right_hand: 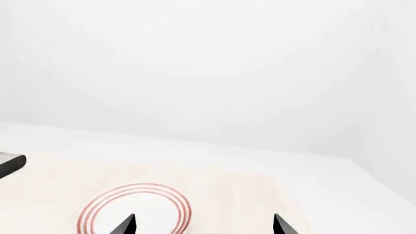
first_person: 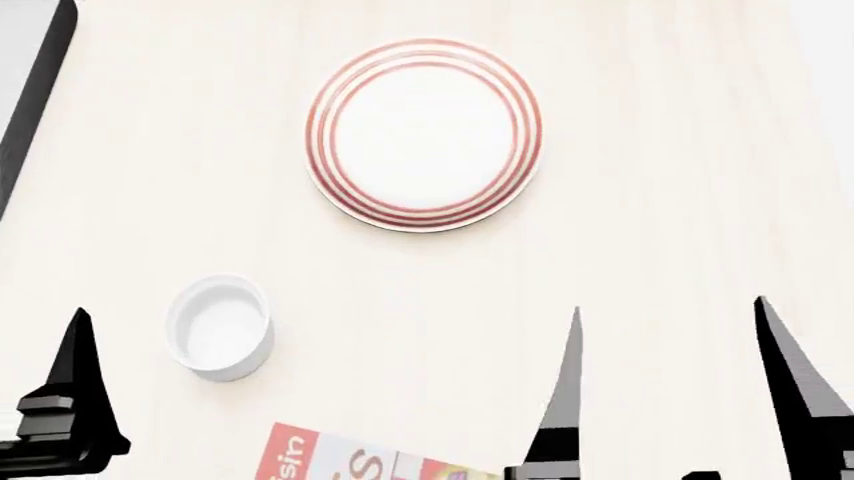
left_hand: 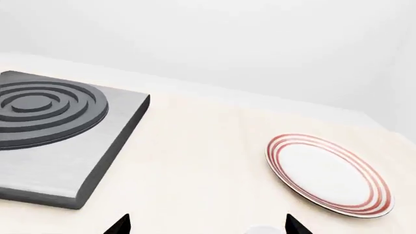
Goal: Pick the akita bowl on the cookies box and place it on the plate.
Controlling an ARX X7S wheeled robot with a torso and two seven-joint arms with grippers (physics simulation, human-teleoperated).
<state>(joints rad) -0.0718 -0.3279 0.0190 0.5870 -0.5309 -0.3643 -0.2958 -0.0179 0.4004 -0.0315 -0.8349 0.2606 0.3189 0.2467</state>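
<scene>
The akita bowl is out of view in every frame. Only a corner of the red-and-white cookies box shows, at the head view's near edge. The plate, white with thin red rings, lies bare at the far middle of the table; it also appears in both wrist views. My right gripper hovers open at the near right, beside the box corner, with nothing between its fingers. My left gripper is open and holds nothing; one of its fingers rises at the near left.
A small plain white cup stands at the near left, just right of the left finger. A dark square stove with raised rings sits at the far left, its edge just showing in the head view. A white wall backs the pale table.
</scene>
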